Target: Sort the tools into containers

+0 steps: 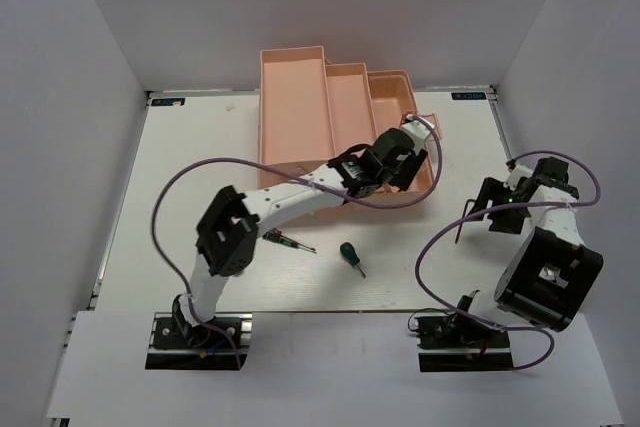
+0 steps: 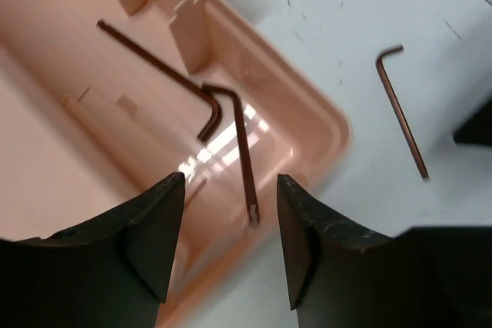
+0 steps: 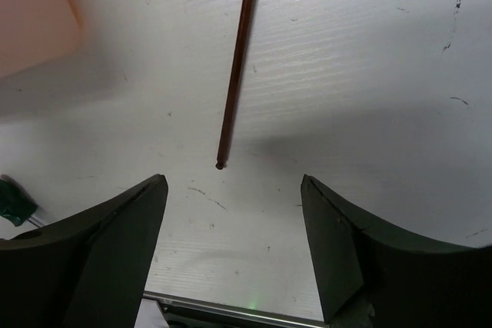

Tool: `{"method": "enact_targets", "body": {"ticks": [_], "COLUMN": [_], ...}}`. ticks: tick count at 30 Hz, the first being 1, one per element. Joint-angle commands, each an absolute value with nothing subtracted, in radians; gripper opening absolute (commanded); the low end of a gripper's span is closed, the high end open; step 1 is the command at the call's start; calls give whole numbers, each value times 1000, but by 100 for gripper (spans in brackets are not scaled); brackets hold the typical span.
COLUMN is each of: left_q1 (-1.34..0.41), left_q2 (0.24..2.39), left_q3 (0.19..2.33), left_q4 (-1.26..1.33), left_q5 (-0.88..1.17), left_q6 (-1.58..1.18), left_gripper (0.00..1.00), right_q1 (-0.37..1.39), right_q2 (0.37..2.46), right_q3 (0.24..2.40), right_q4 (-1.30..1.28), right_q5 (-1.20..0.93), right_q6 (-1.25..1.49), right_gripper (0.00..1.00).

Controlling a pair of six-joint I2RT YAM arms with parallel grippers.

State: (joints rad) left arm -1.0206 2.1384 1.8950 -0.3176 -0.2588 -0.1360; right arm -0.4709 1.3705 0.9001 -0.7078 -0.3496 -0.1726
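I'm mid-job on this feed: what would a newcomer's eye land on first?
The peach-pink toolbox at the far middle of the table stands out, the left gripper open above a compartment holding two hex keys. A third hex key lies on the table ahead of the open right gripper; a green-handled screwdriver and a slim screwdriver lie in front of the toolbox.

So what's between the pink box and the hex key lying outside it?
Nothing, just bare table, from the box rim across to the hex key. The left wrist view shows it.
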Motion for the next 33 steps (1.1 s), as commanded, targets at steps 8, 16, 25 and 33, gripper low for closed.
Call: {"method": "enact_targets", "body": {"ticks": [8, 16, 25, 33], "left_q1": [-1075, -1094, -1103, -1114], "left_q2": [1406, 1184, 1131, 1164], "left_q3": [1251, 887, 704, 747], "left_q4": [-227, -336, -215, -302], "left_q5": [-195, -351, -339, -443], "left_q6": [-176, -346, -505, -590], "left_gripper": [35, 54, 66, 70], "right_q1": [-374, -239, -169, -186], "right_q2": [1505, 1603, 1698, 1640], "right_q3": [887, 919, 919, 925], "right_q4": [-592, -503, -497, -540], "right_q5": [-263, -86, 131, 43], "right_q6": [-112, -38, 44, 22], "right_gripper": [61, 61, 32, 0]}}
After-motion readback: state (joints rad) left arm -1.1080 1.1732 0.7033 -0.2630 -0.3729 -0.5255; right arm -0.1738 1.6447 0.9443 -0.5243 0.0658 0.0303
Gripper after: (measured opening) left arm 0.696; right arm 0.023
